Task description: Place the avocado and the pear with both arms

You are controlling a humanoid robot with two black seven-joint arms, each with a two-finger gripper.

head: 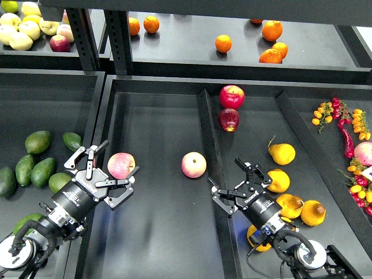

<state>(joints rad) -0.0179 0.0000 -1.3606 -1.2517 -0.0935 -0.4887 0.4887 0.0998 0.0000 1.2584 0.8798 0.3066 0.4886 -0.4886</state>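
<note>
the left pincer [103, 172] hangs over the wall between the leftmost tray and the wide middle tray [157, 232], its fingers spread wide and gripping nothing; a pink-yellow apple [121, 165] sits just past its fingertips, close by, though whether they touch cannot be told. the right pincer [238, 182] hovers over the ridge on the right side of that middle tray, jaws likewise parted and empty

taking the middle tray as landmark: the avocado [7, 181], dark green and elongated, lies well to its left at the far left edge of the view, beside a cluster of lighter green avocados [36, 157]. the pear [290, 205], orange-yellow with a brown blotch, lies to the tray's right, near the right arm's wrist, between another orange-yellow fruit [313, 213] and a yellow pear [278, 180]. a long-stemmed yellow pear [282, 153] sits a little further back

inside the middle tray a second pink-yellow apple [193, 164] rests near the centre. two red apples [231, 104] sit just right of its far right corner. on the shelf behind the tray, oranges [223, 43] are scattered. well right of the tray lie red chillies [346, 139] and small orange tomatoes
</note>
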